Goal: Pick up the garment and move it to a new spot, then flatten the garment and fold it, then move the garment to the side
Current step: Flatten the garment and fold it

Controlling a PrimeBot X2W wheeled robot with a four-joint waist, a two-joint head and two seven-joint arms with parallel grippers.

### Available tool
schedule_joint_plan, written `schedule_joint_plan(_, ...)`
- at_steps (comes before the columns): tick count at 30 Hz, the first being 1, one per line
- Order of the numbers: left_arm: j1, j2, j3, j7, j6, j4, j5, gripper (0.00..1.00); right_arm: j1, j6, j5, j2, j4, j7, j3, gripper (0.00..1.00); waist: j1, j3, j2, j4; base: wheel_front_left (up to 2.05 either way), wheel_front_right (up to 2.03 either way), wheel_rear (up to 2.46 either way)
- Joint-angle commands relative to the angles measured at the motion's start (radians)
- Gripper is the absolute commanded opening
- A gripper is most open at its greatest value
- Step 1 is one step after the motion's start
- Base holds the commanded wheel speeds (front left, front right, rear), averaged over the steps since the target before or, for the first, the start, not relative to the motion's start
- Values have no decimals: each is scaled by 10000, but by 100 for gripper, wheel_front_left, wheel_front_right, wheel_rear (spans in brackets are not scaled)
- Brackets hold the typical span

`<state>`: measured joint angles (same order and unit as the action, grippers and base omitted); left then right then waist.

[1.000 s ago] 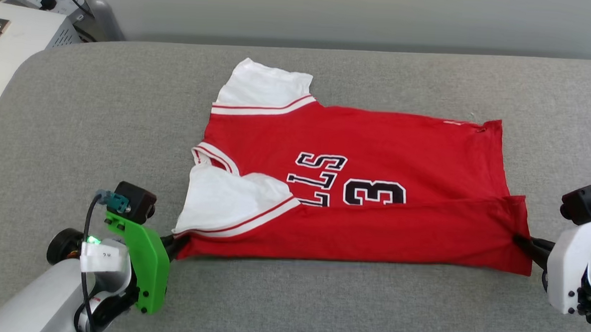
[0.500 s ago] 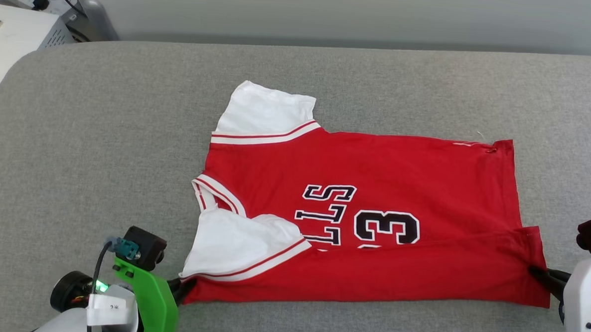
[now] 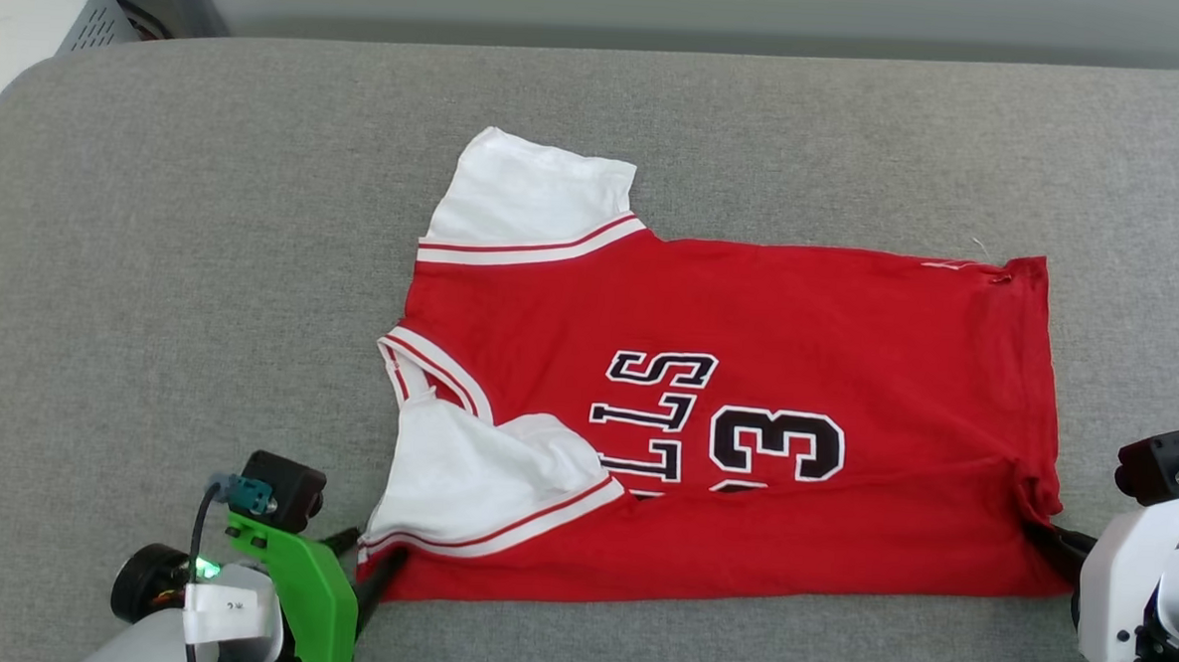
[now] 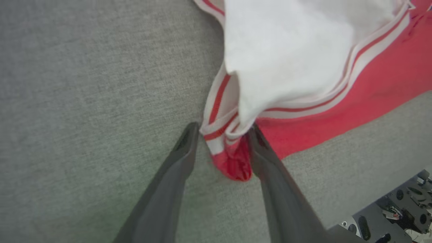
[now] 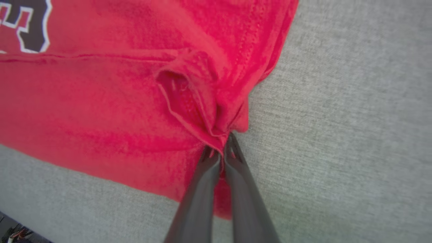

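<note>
The grey surface (image 3: 155, 252) carries the garment (image 3: 750, 308), which lies flat between its middle and its near edge, nearer the right side. The collar points left and the hem right. The garment's near long side is folded up over its chest and hides the lower part of the lettering. The near sleeve (image 3: 464, 475) rests on top of that fold.

The right gripper (image 5: 222, 145), at the near right corner of the garment, is clenched on the hem corner (image 5: 192, 98), which is gathered into a small puckered bunch. The left gripper (image 4: 222, 127), at the near left corner, stands with its jaws apart. The sleeve's striped trim and a bit of red cloth lie loose between its fingers (image 4: 266, 158).

The fold looks laid, but only one end is held. If the right arm pulls or lifts now, the free left end would probably slide and the fold skew. If the left arm draws away low, a finger may catch the trim and drag the sleeve off. The pinched hem may stay bunched once released, leaving a lump under the later folds.
</note>
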<state>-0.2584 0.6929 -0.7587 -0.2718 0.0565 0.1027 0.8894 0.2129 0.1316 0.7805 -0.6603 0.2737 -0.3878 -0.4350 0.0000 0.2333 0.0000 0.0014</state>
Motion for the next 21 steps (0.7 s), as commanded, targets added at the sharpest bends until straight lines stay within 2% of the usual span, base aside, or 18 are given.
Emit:
schedule_joint_plan(1, -94, 63, 103, 126, 16, 103, -148, 100, 26, -9, -33, 119, 107, 236, -76, 100, 0, -179, 0, 45, 0, 0, 0)
schedule_joint_plan(6, -291, 293, 906, 897, 144, -496, 105, 100, -71, -9, -465, 60, -375, 1271, 506, 100, 0, -445, 0, 25, 0, 0, 0)
schedule_joint_plan(9, -683, 501, 1376, 1306, 328, -770, -45, 100, -16, -9, -982, 258, -746, 1895, 1162, 100, 0, -498, 0, -60, 0, 0, 0)
schedule_joint_plan(15, -2047, 569, 1920, 1681, 455, -820, -519, 100, 254, -9, -2344, 1430, -1692, 3180, 2511, 100, 0, -263, 0, -379, 0, 0, 0)
schedule_joint_plan(21, -4331, 131, 1966, 1375, 67, -121, -946, 100, 463, -9, -3535, 2657, -2614, 4270, 3404, 100, 0, 537, 0, -737, 0, 0, 0)
